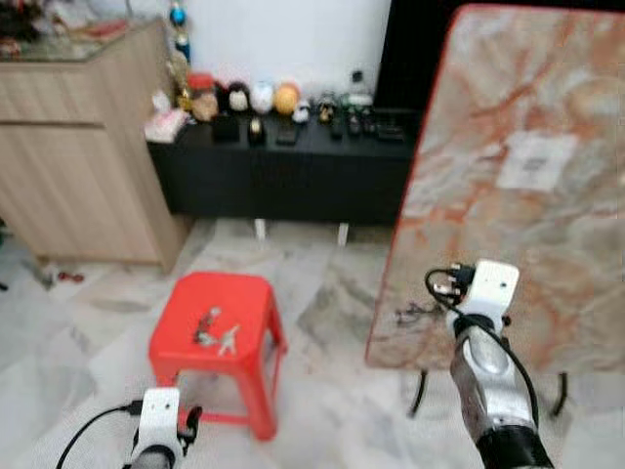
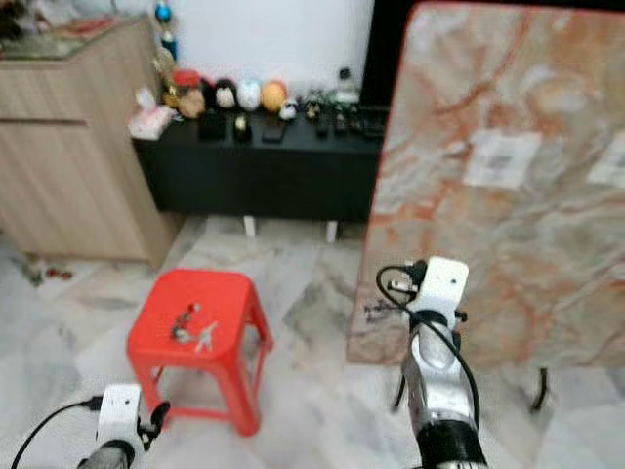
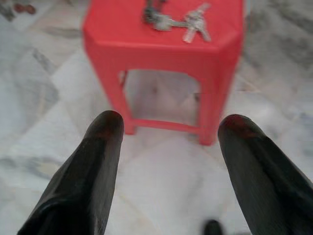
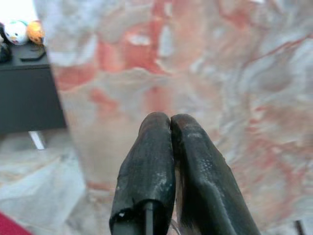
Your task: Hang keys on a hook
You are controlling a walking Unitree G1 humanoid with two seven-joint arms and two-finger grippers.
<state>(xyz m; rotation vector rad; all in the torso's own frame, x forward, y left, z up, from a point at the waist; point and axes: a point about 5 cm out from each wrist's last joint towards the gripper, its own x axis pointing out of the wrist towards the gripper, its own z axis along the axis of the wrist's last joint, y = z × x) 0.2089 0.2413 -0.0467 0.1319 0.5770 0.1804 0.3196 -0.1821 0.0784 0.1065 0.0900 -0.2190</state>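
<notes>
Keys [image 1: 216,329] seen lying on red stool [image 1: 244,293], ahead of spread left gripper [image 3: 168,142] | right gripper [image 4: 170,128] held closed on other keys | advised: bunch is best straddled squarely before closing.

I see a red stool [image 1: 220,327] standing on the marble floor [image 1: 98,342], with the keys [image 1: 216,329] lying on its seat.
</notes>
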